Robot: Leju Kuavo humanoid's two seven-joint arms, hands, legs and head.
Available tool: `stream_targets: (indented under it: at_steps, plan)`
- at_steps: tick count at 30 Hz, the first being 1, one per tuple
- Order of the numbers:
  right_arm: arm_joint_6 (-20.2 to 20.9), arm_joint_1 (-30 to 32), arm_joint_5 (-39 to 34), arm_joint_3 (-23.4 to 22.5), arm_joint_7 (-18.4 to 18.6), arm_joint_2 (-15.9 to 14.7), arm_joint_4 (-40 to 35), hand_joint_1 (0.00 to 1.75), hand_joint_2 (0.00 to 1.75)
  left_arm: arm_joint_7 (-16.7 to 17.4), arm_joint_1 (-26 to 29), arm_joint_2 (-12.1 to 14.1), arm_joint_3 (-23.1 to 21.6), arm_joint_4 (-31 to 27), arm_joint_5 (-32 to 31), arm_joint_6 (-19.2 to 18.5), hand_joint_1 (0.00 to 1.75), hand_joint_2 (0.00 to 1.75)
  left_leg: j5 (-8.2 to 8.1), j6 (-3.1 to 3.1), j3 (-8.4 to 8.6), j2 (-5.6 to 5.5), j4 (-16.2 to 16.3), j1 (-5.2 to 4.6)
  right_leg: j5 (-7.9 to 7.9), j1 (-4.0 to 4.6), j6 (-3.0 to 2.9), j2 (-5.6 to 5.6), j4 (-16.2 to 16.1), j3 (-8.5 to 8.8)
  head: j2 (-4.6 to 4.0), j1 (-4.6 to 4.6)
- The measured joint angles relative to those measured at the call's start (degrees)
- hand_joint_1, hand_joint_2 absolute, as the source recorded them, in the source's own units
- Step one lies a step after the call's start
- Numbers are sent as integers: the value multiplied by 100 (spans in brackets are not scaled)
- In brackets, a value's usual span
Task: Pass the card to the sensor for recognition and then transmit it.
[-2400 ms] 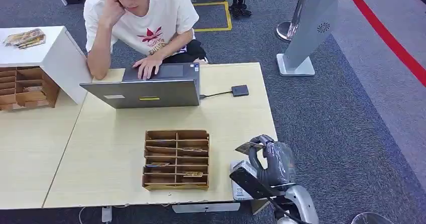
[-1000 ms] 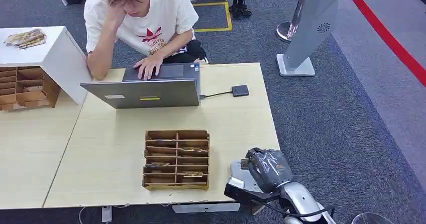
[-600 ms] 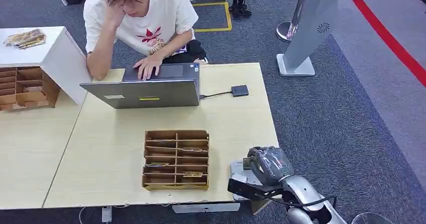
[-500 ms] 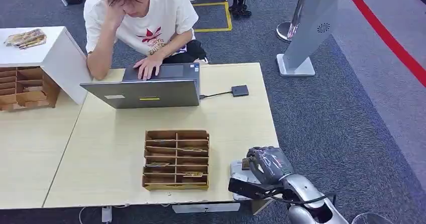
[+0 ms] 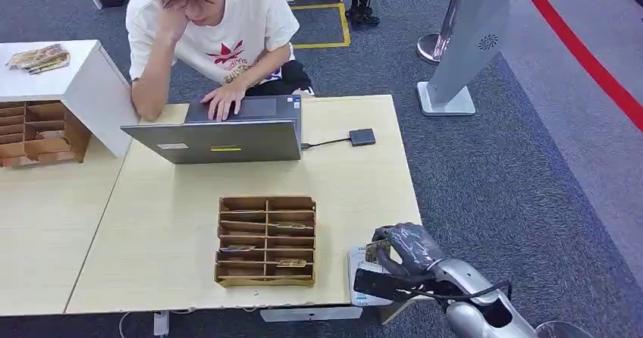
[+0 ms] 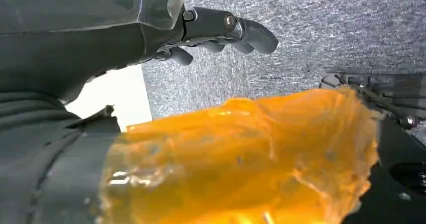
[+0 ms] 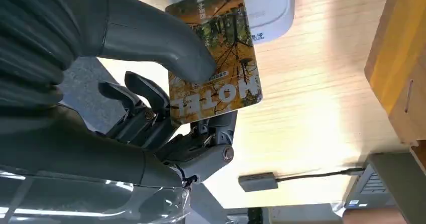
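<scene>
A hotel key card (image 7: 217, 58) is pinched between the thumb and the darker fingers of the right hand (image 5: 406, 248), its far end held just over the white card sensor (image 7: 258, 5) at the near corner of the table (image 5: 356, 179). The recognition step appears to be in hand; the next move is judged to call for the card being kept flat over the sensor and then carried onward for handing over. The left hand (image 6: 221, 28) is seen with nothing in it, fingers extended over grey carpet.
</scene>
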Motion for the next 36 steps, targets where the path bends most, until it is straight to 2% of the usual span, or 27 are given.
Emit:
stream_targets:
  at_steps: [18, 23, 36]
  plan:
    - [33, -101, -112, 94, -37, -50, 31, 175, 175, 0, 1, 0, 0, 0, -9, 0, 0, 0, 0, 0, 1, 0, 0, 0, 0, 0, 0, 0, 0, 1, 0, 0]
    - [146, -123, -483, 98, -245, -103, -50, 175, 175, -4, 3, 2, 0, 0, -11, -2, 0, 0, 0, 0, 1, 0, 0, 0, 0, 0, 0, 0, 0, 1, 0, 0]
    - [293, -135, -765, 98, -400, -210, -153, 175, 175, -4, 3, 9, 0, 0, -26, -15, 0, 0, 0, 0, 1, 0, 0, 0, 0, 0, 0, 0, 0, 1, 0, 0]
